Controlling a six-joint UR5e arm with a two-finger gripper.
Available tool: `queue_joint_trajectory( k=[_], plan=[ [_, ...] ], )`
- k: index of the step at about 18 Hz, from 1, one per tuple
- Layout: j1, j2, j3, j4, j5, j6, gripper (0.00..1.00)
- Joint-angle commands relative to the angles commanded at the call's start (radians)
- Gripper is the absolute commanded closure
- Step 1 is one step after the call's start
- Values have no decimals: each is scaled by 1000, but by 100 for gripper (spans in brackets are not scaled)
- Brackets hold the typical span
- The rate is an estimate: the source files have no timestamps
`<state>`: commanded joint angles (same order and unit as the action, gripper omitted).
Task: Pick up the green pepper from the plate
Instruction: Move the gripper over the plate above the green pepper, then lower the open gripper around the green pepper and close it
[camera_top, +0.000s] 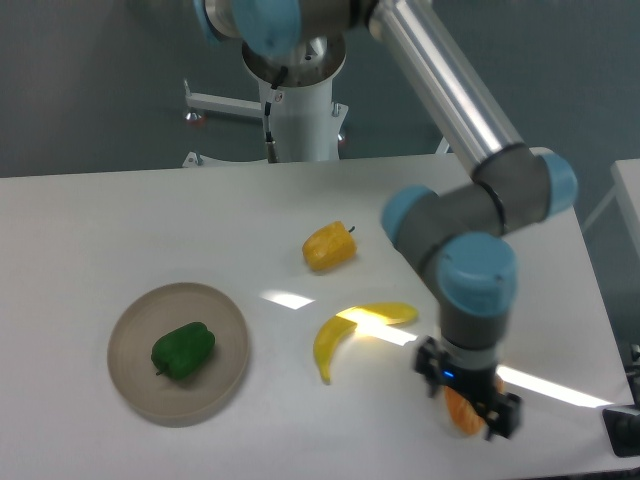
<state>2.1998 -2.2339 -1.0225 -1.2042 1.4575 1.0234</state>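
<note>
The green pepper (183, 350) is dark green and glossy and lies on the round beige plate (135, 385) at the front left of the table. My gripper (468, 400) is far to the right, near the table's front right edge, pointing down. Its jaws stand spread wide, well above an orange fruit (462, 412) that rests low at the table. The gripper is well apart from the pepper and the plate.
A yellow-orange pepper (329, 247) lies at the table's middle. A yellow banana (350, 328) lies in front of it, between the plate and the gripper. The arm's base column (300, 110) stands at the back. The table's right edge is near the gripper.
</note>
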Motion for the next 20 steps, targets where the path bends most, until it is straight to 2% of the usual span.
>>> queue_joint_trajectory(
  k=[2, 5, 10, 12, 17, 20],
  plan=[
    [-28, 63, -82, 3, -44, -69, 0],
    [-86, 106, -171, 14, -65, -196, 0],
    [-178, 115, -284, 170, -85, -391, 0],
    [-216, 120, -335, 198, -85, -439, 0],
    [-236, 145, -410, 244, -130, -490, 0],
    [-256, 152, -422, 255, -134, -483, 0]
  ],
)
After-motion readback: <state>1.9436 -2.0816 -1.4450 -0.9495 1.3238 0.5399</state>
